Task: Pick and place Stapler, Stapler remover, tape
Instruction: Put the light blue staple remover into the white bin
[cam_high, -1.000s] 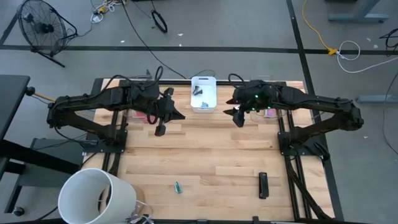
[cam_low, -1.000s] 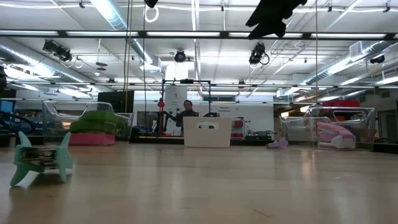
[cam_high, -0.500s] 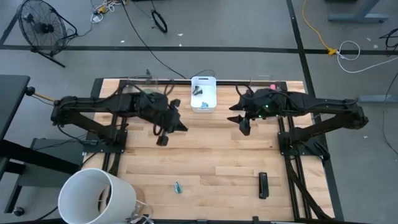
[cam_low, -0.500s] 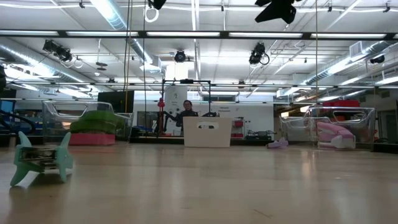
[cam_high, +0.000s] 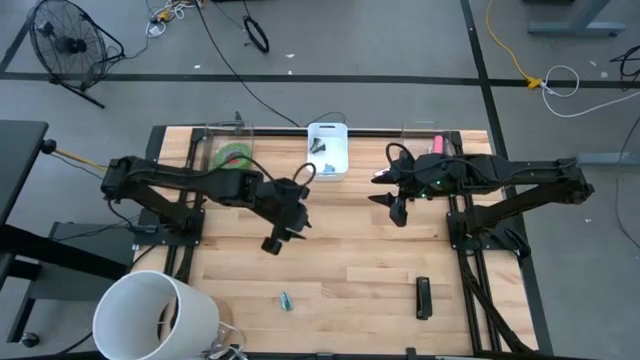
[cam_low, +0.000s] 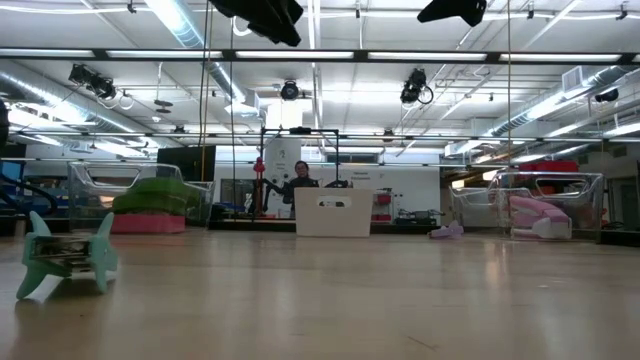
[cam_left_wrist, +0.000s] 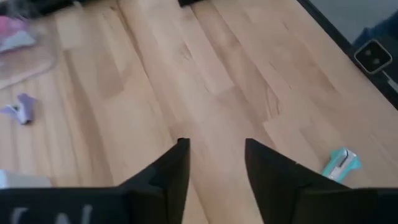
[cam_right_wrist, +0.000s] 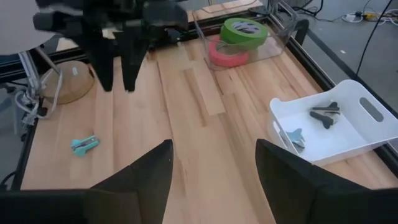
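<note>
A teal stapler remover (cam_high: 286, 300) lies on the wood table near its near edge; it also shows in the low view (cam_low: 65, 258). A black stapler (cam_high: 423, 297) lies flat at the near right. Green tape (cam_right_wrist: 244, 31) rests on pink tape (cam_right_wrist: 230, 55) in a clear container (cam_high: 232, 155) at the far left. My left gripper (cam_high: 272, 243) hangs open and empty above the table's middle, and the teal remover shows to the right of its fingers (cam_left_wrist: 341, 163) in its wrist view. My right gripper (cam_high: 399, 212) hangs open and empty right of the middle.
A white bin (cam_high: 327, 150) at the far middle holds dark and teal stapler removers (cam_right_wrist: 326, 115). A clear container with pink items (cam_high: 437, 145) stands at the far right, and a purple remover (cam_left_wrist: 22, 109) lies near it. A white bucket (cam_high: 155, 315) stands at the near left corner.
My left gripper has gone toward the table's near edge and somewhat to the right, away from the clear container with the tape. My right gripper has gone a little toward the near edge and the right. Nothing on the table has moved.
</note>
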